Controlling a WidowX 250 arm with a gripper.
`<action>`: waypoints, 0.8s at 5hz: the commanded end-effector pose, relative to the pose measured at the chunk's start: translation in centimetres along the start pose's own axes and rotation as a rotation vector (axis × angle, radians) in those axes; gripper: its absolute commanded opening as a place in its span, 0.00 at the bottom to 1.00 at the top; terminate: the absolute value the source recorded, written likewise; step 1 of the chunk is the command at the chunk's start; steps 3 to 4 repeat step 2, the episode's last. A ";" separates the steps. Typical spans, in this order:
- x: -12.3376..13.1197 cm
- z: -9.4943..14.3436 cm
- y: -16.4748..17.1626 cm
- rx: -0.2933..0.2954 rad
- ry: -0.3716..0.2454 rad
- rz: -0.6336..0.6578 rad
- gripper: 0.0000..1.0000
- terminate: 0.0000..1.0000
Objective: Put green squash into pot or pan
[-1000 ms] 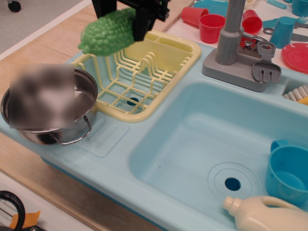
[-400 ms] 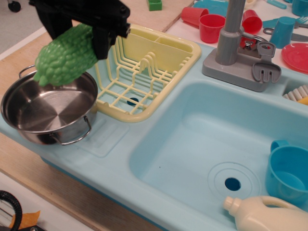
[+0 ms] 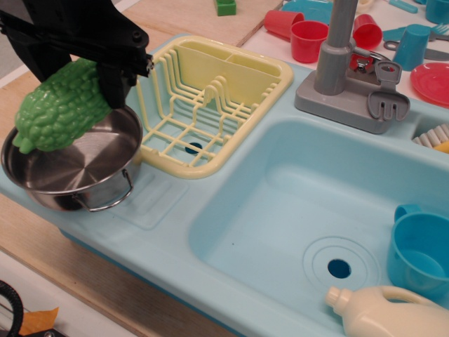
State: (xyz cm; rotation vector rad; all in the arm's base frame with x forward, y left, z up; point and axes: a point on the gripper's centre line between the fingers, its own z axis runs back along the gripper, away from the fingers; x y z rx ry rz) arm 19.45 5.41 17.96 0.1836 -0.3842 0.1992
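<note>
My black gripper [image 3: 81, 70] is shut on the green squash [image 3: 59, 105], a bright green bumpy toy vegetable. It holds the squash tilted, low end toward the left, just above the left part of the shiny steel pot [image 3: 77, 172]. The pot stands on the light blue counter at the left of the toy sink, with a wire loop handle at its front. The squash's tip overlaps the pot's left rim in this view; whether it touches the pot I cannot tell.
A yellow dish rack [image 3: 203, 105] stands right of the pot. The blue sink basin [image 3: 316, 210] holds a blue cup [image 3: 421, 256] and a cream bottle [image 3: 386, 316]. A grey faucet [image 3: 340, 49], red cups [image 3: 309, 38] and a small green block [image 3: 226, 7] sit behind.
My gripper has carried the squash left and down, from above the dish rack's corner to just over the pot's left side.
</note>
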 end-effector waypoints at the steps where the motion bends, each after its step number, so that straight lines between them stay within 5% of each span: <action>1: 0.3 0.2 0.2 0.002 -0.010 0.008 1.00 0.00; 2: 0.3 0.2 0.2 0.002 -0.010 0.008 1.00 1.00; 4: 0.3 0.2 0.2 0.002 -0.010 0.008 1.00 1.00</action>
